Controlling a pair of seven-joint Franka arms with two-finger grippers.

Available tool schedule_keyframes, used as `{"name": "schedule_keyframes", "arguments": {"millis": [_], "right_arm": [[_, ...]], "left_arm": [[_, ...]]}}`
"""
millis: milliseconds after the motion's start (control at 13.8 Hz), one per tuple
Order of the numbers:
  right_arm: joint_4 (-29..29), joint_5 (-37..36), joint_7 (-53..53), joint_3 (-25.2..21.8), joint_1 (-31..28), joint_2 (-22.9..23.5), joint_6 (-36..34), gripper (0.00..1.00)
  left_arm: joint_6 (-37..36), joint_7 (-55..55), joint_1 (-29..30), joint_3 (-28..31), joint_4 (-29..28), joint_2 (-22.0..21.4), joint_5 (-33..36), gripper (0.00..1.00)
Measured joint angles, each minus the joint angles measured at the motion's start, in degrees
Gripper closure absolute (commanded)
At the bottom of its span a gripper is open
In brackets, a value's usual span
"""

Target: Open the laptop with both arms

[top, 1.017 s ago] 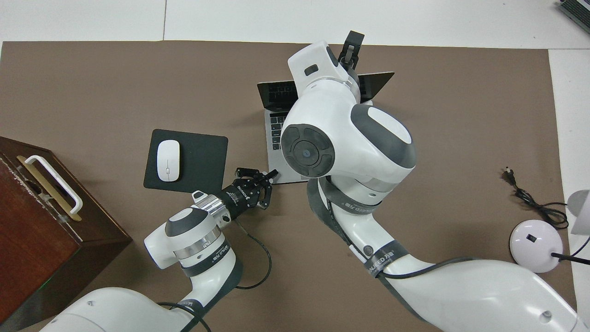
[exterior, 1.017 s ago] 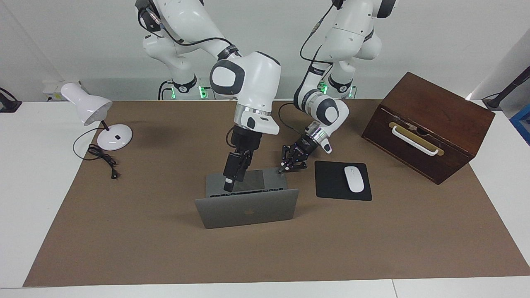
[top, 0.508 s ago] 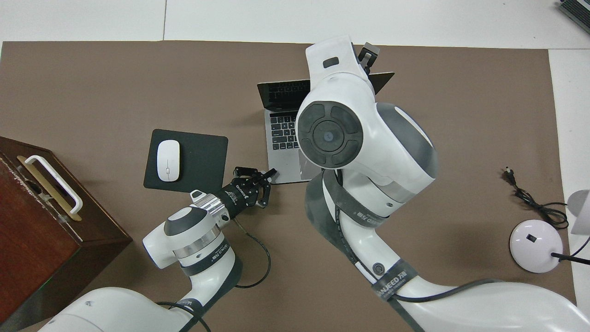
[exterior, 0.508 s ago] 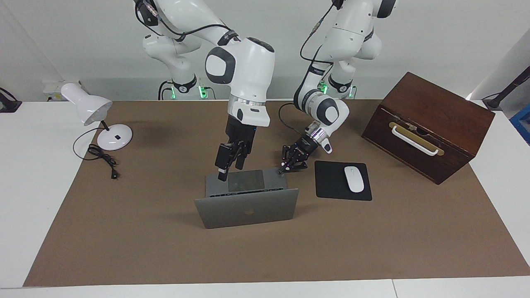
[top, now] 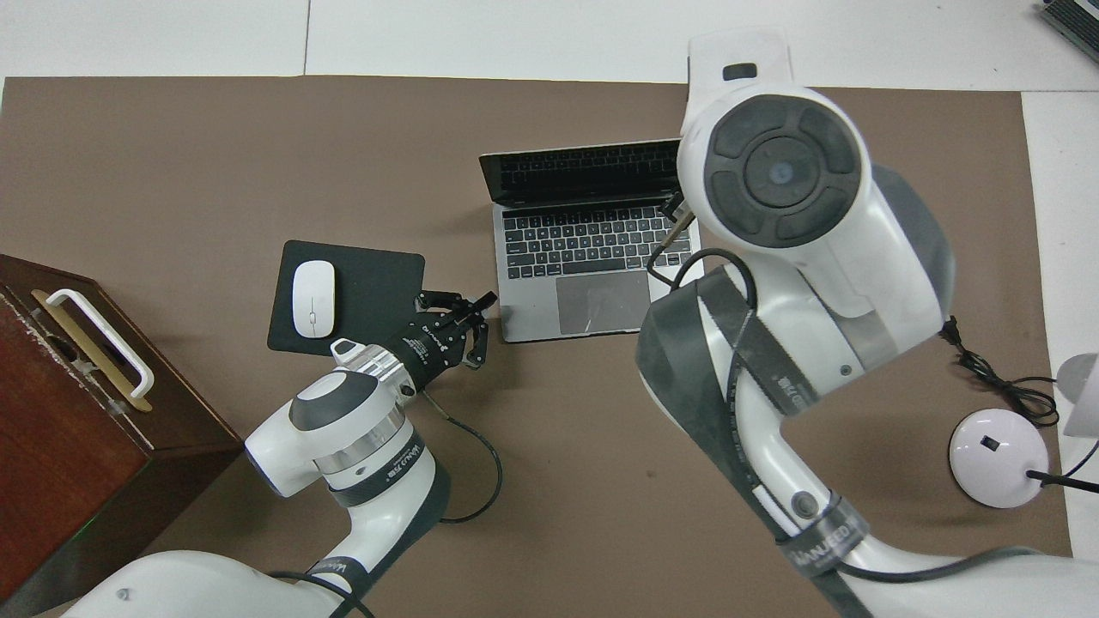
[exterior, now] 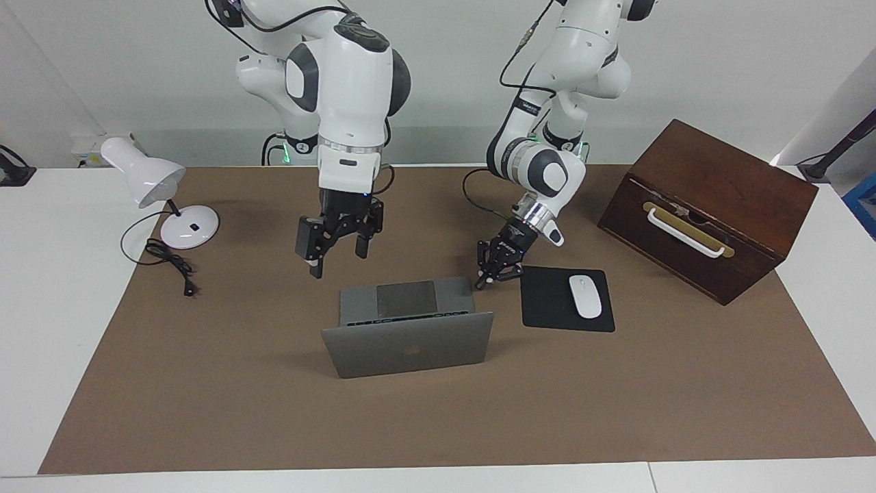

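Both grippers have pulled away from the laptop [exterior: 408, 333], which stands open; right gripper [exterior: 338, 252] spread wide, left gripper [exterior: 494, 272] closed, empty. Task looks done.

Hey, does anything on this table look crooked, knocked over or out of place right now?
Only the wooden box at the left arm's end: it sits skewed to the mat's edges. The open laptop and the mouse on its pad look tidy.

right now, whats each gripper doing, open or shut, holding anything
Left gripper: shut, holding nothing, beside the laptop.
Right gripper: open, empty, raised over the mat.
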Motion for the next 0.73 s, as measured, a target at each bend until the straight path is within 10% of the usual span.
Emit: {"name": "schedule_keyframes", "arguments": {"millis": [726], "right_arm": [[-0.01, 9.26, 0.66, -0.24, -7.14, -4.1, -5.09, 0.0]], "left_arm": [[5.76, -0.44, 2.44, 0.97, 3.8, -5.9, 14.41, 1.0]]}}
